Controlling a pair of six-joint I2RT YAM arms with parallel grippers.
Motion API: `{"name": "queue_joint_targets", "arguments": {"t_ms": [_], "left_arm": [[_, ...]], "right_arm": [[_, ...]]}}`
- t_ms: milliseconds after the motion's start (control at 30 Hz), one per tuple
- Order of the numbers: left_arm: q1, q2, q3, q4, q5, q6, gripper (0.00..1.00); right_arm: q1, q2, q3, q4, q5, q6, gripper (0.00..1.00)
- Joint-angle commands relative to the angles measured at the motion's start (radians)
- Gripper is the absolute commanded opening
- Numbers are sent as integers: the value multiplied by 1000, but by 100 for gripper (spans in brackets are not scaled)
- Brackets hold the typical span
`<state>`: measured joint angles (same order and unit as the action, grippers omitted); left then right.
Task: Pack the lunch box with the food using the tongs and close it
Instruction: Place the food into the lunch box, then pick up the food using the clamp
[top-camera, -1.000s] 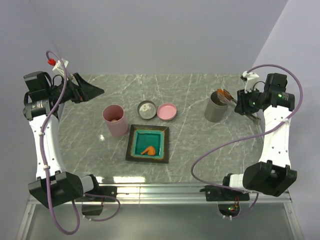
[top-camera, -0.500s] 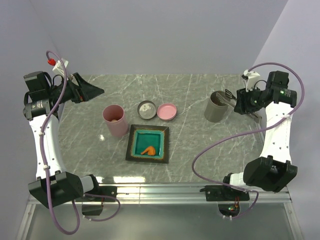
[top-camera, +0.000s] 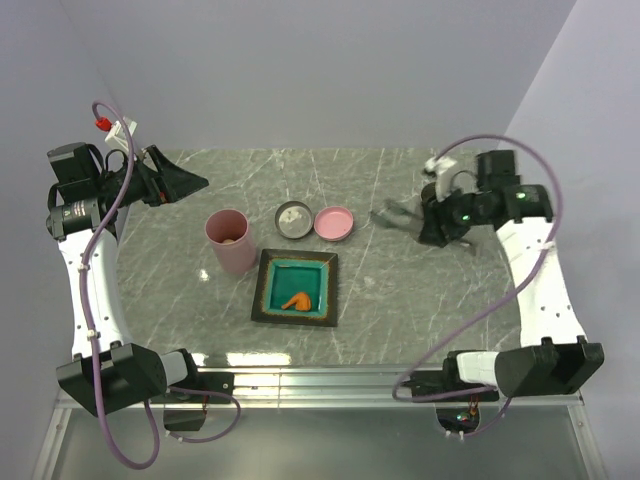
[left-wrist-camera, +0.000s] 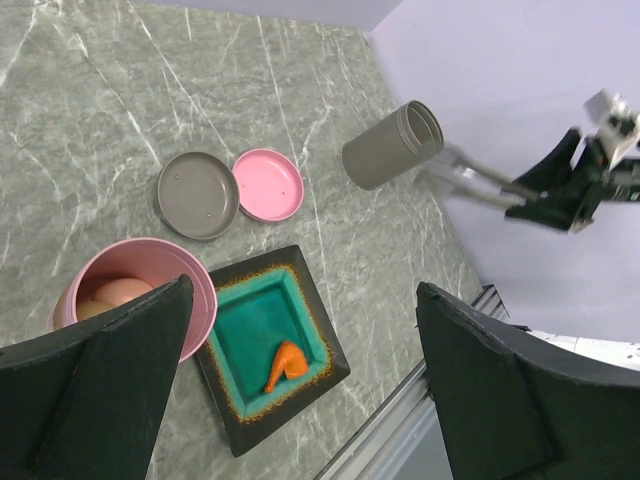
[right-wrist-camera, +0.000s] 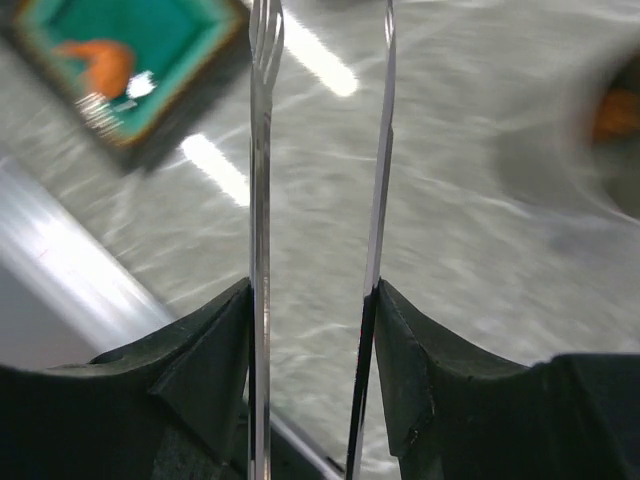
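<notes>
Tongs (right-wrist-camera: 264, 180) pinched in my right gripper (right-wrist-camera: 313, 300); lunch box (top-camera: 231, 243) standing uncovered.

My right fingers press on the two slim metal arms from either side. The arms run out ahead of me with a gap between them, over the marble table (top-camera: 400, 290), their tips near the grey cup (left-wrist-camera: 385, 150). My left gripper (top-camera: 180, 181) hangs over the far left corner with its jaws spread wide. The pink lunch box stands upright just left of the teal plate (top-camera: 268, 300), with a pale ball (left-wrist-camera: 118, 292) inside. Its pink lid (top-camera: 334, 223) lies just behind the plate, right beside a grey dish (top-camera: 294, 217). One orange fried piece (top-camera: 296, 300) lies on the plate. My right wrist view is blurred, and an orange smudge at its right edge may be in the cup, though I cannot tell.
</notes>
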<state>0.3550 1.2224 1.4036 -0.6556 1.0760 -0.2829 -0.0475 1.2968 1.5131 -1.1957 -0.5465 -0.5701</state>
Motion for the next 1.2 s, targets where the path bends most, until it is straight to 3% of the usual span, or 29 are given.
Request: {"name": "queue_joint_targets", "arguments": {"t_ms": [0,433,733,1167], "left_arm": [[4,-9,44,7,12,16,100],[4,-18,28,-13,-1,39,100],[4,-15,37,-42,-10,70,99],[6,-8,32,-42,-10,74,99]], "right_arm": [[144,-59,-71,36,-36,58,56],[641,-59,-379,252,14,197,57],[768,9,-424,390,108,254,62],[844,84,-435,455,204,227,65]]}}
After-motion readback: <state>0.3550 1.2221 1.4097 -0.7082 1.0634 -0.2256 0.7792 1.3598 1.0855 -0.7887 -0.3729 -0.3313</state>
